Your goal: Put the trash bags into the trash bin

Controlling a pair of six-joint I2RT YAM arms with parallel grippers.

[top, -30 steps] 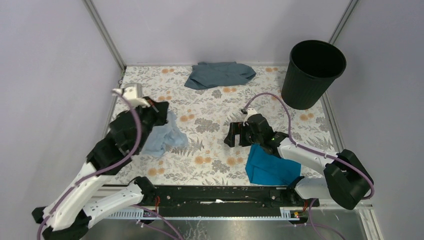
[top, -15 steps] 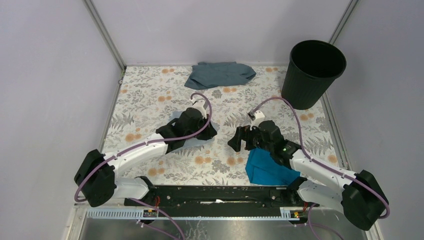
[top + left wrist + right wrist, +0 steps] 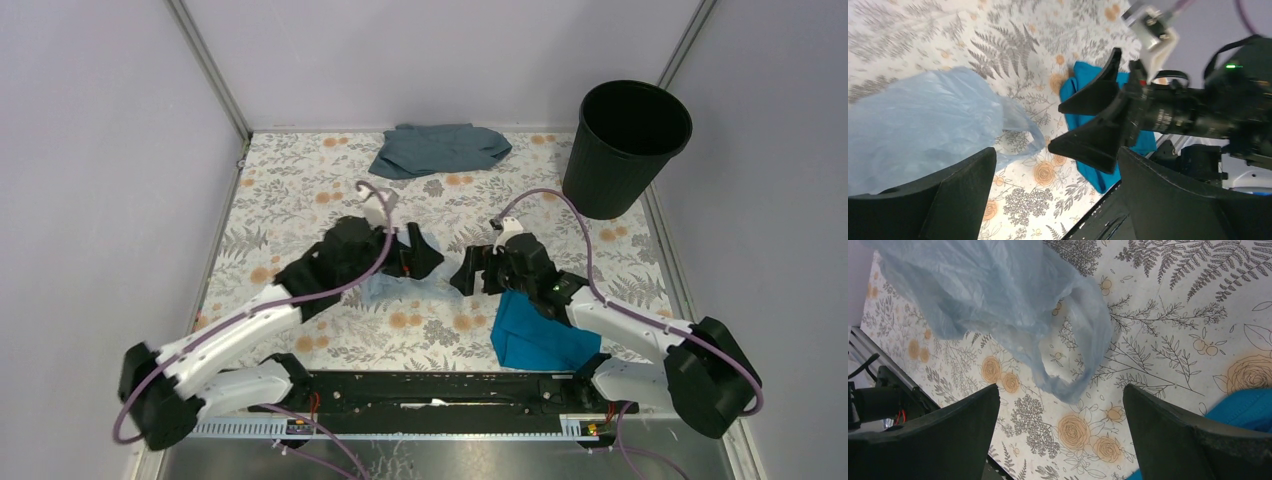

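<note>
Flowery table (image 3: 300, 170): thin blue bag (image 3: 923, 125) lies between both arms, far from black bin (image 3: 625, 145) | left gripper (image 3: 1055, 167) spread wide, right gripper (image 3: 1060, 390) spread wide, neither holds it | we think the bag is light, soft and slippery, so we pinch its loop (image 3: 1103, 335).

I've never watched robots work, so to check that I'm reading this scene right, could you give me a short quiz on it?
1. True or false: the pale blue trash bag is already inside the black trash bin.
2. Which lies partly under the right arm? A: teal cloth; B: grey-blue cloth; C: the bin.
3. Fill the gap: the left hand and the right hand both stand ___.
Key: 1 false; 2 A; 3 open.
</note>
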